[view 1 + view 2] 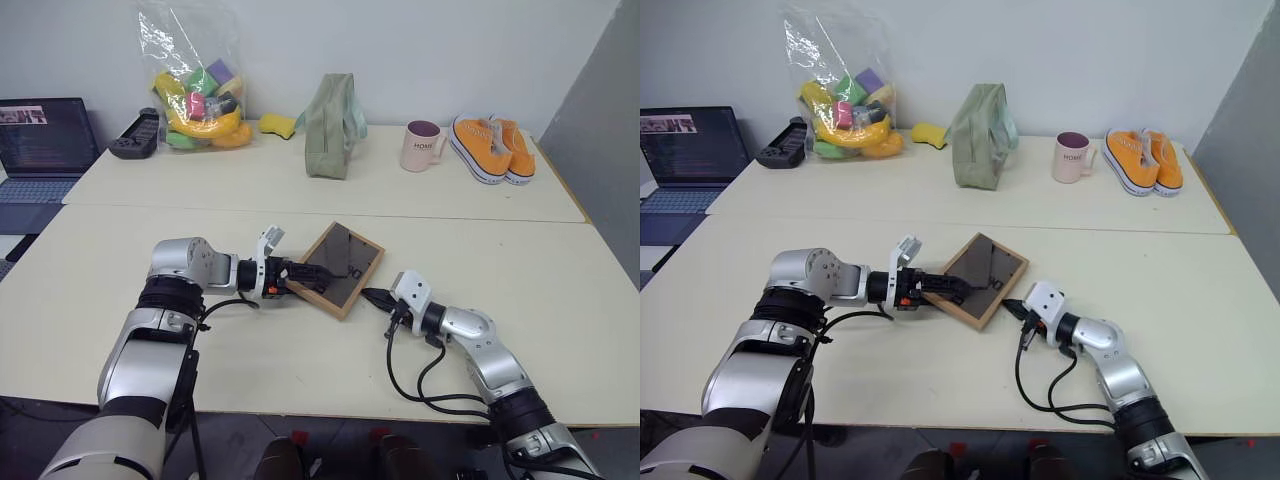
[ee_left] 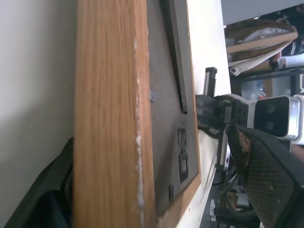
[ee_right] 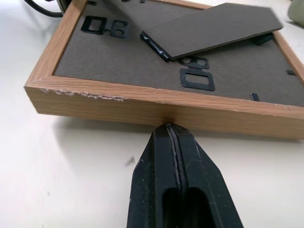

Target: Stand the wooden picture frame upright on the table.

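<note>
The wooden picture frame (image 1: pixel 338 268) lies face down on the table (image 1: pixel 500 250), its dark grey backing up and its fold-out stand (image 3: pixel 213 26) lifted slightly off the backing. My left gripper (image 1: pixel 303 276) is open and straddles the frame's left edge. One finger (image 2: pixel 266 175) hovers over the backing, and the other finger (image 2: pixel 38 204) sits on the far side of the wooden rim. From the right, my right gripper (image 1: pixel 370 296) comes in shut and low over the table. In the right wrist view its closed tip (image 3: pixel 172 130) meets the frame's wooden side.
On the far table section stand a clear bag of colourful toys (image 1: pixel 200 90), a yellow sponge (image 1: pixel 277 125), a green pouch (image 1: pixel 335 125), a pink mug (image 1: pixel 422 145) and orange shoes (image 1: pixel 492 148). A laptop (image 1: pixel 40 140) and a black controller (image 1: pixel 137 135) sit far left.
</note>
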